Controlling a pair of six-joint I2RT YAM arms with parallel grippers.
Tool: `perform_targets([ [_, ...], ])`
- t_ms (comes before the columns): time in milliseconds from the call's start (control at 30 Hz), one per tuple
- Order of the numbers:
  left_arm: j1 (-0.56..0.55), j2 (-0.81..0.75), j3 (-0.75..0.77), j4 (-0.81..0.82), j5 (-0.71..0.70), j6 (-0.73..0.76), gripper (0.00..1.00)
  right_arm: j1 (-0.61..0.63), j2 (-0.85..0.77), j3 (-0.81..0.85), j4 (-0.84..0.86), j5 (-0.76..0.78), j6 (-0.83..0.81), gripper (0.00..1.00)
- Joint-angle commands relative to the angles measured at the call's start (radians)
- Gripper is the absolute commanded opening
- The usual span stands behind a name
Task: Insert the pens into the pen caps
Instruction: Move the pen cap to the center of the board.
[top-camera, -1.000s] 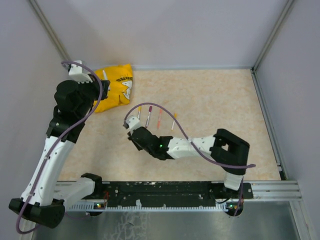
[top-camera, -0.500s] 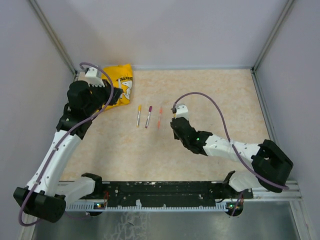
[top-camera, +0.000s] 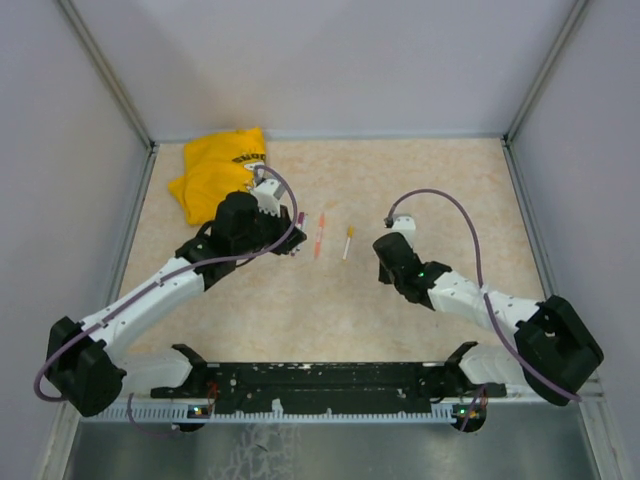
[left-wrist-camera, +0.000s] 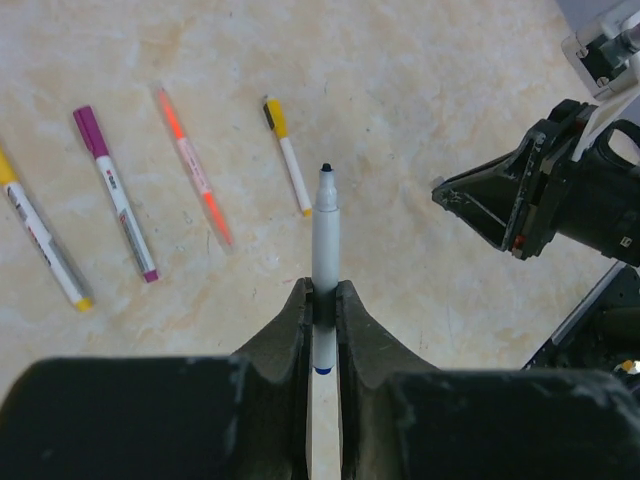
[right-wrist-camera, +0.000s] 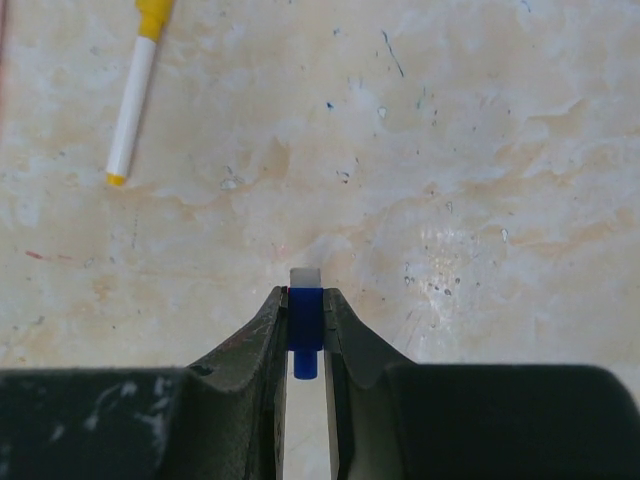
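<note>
5 pens are counted. 1 grey pen (left-wrist-camera: 325, 215), uncapped with its black tip bared, is clamped between the 2 fingers of the left gripper (left-wrist-camera: 322, 292) and is held pointing forward above the table (top-camera: 450, 190). The other 4 are laid on the table in a loose row, none touching another: 1 yellow-capped grey pen (left-wrist-camera: 45, 250) at the left edge of the left wrist view, 1 purple-capped pen (left-wrist-camera: 117, 195) beside it, 1 orange-red pen (left-wrist-camera: 193, 165) next, and 1 yellow-capped white pen (left-wrist-camera: 290, 160) nearest the held pen's tip.

Of caps, 1 blue cap (right-wrist-camera: 305, 318) is gripped upright between the 2 fingers of the right gripper (right-wrist-camera: 305, 292), just above the table surface. 3 more are seen seated on pens: 2 yellow and 1 purple. On the orange-red pen, cap and barrel cannot be told apart.

In the top view the 2 grippers are set well apart, with the orange-red and yellow-capped white pens between them. 1 yellow cloth (top-camera: 215, 168) is seen bunched in the far left corner of the table, behind the left arm.
</note>
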Motion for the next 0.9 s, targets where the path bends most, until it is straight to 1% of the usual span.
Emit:
perform_targets([
  [0,-0.006,-0.003,-0.023,0.078,-0.027,-0.039,0.00,-0.019,0.061,0.052,-0.057,-0.017,0.026,0.14],
  [267,-0.006,-0.001,-0.010,0.053,-0.051,-0.012,0.00,-0.054,0.195,0.089,-0.060,-0.052,0.036,0.16],
  [367,-0.006,-0.001,-0.011,0.044,-0.050,-0.013,0.00,-0.053,0.216,0.101,-0.060,-0.063,0.043,0.21],
  [500,-0.006,-0.008,-0.015,0.040,-0.059,-0.014,0.00,-0.054,0.224,0.109,-0.071,-0.078,0.043,0.31],
  [600,-0.006,-0.010,-0.015,0.040,-0.066,-0.013,0.00,-0.055,0.224,0.115,-0.087,-0.081,0.042,0.35],
  [700,-0.006,-0.007,-0.013,0.039,-0.067,-0.012,0.00,-0.057,0.221,0.122,-0.103,-0.091,0.041,0.36],
  [867,-0.006,0.000,-0.011,0.038,-0.062,-0.011,0.00,-0.072,0.231,0.143,-0.134,-0.155,0.030,0.35],
])
